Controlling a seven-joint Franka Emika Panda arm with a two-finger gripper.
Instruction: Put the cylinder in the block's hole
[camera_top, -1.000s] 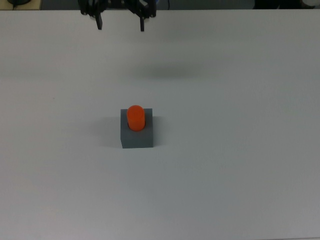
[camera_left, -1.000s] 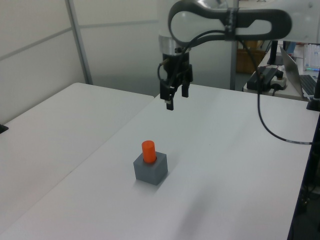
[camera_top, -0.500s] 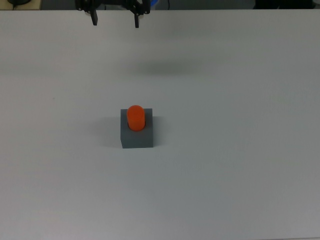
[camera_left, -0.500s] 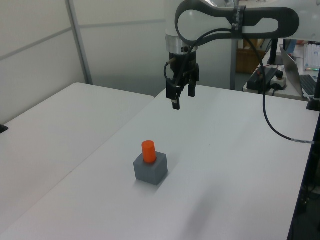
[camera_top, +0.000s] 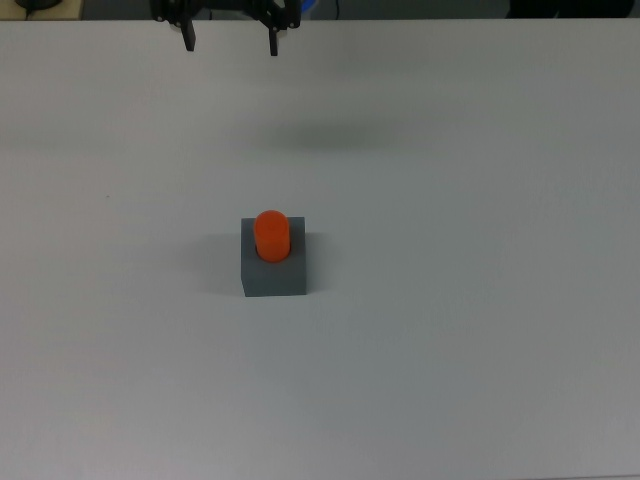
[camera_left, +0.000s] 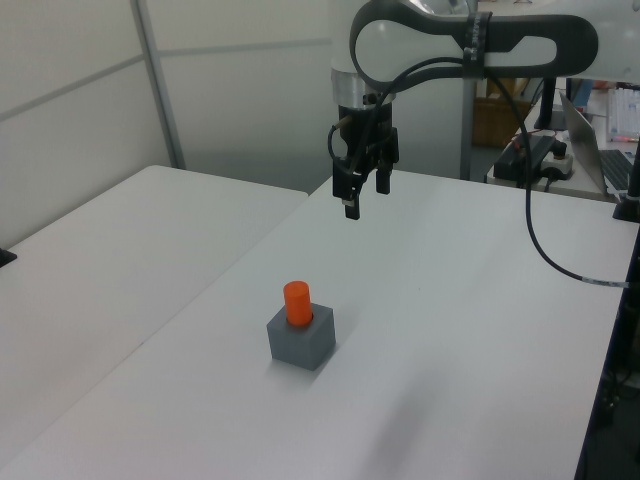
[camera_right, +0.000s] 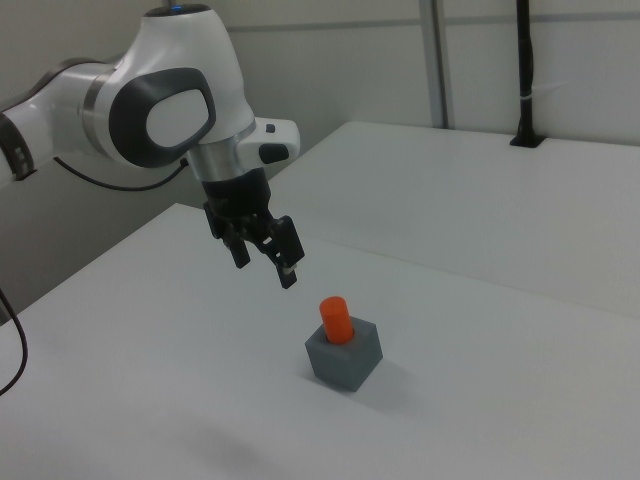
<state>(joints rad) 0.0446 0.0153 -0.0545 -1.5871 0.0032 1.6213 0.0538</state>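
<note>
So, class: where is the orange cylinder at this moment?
The cylinder stands upright in the hole on top of the block, near the table's middle in the left view, with the open gripper raised well away from it.

Hand (camera_top: 230, 45) raised, pointing down, fingers apart

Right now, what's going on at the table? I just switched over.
The orange cylinder stands upright in the hole on top of the grey block, roughly mid-table. The gripper holds nothing: it hangs open in the air above the table, well clear of the block, toward the top view's upper edge. Nothing else is being handled, so the insertion looks done.
</note>
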